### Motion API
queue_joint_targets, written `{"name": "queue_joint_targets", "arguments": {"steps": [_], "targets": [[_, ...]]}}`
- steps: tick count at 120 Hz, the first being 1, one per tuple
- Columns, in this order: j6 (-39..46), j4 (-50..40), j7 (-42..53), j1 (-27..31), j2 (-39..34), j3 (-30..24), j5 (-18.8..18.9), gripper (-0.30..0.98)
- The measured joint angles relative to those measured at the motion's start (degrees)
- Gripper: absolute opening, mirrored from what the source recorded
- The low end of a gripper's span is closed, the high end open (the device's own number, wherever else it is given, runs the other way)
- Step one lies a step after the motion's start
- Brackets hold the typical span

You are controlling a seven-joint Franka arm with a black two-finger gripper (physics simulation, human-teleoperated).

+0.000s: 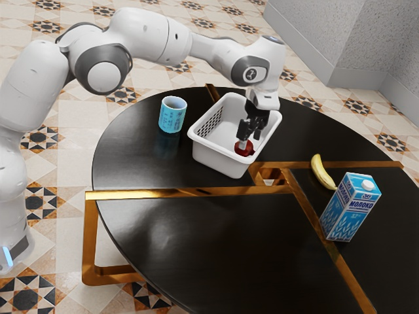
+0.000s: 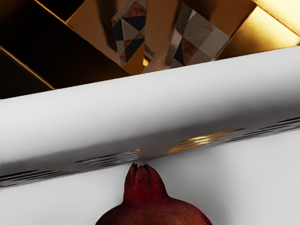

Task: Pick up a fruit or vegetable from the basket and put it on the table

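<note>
So the gripper (image 1: 250, 141) has its fingers spread, down by the pomegranate (image 1: 245, 152), which is in the basket (image 1: 211, 149) near the wall facing the banana (image 1: 319, 171). My guess: firm, kinda heavy for its size, smooth rind that could roll or slip. I'd pinch the round belly at its widest, not the crown (image 2: 144, 180), that bit probably snaps.
</note>
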Motion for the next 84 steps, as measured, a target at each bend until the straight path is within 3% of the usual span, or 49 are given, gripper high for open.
{"name": "queue_joint_targets", "arguments": {"steps": [84], "targets": [[0.77, -1.79, -0.83, 0.48, 0.73, 0.03, -0.25, 0.69]]}}
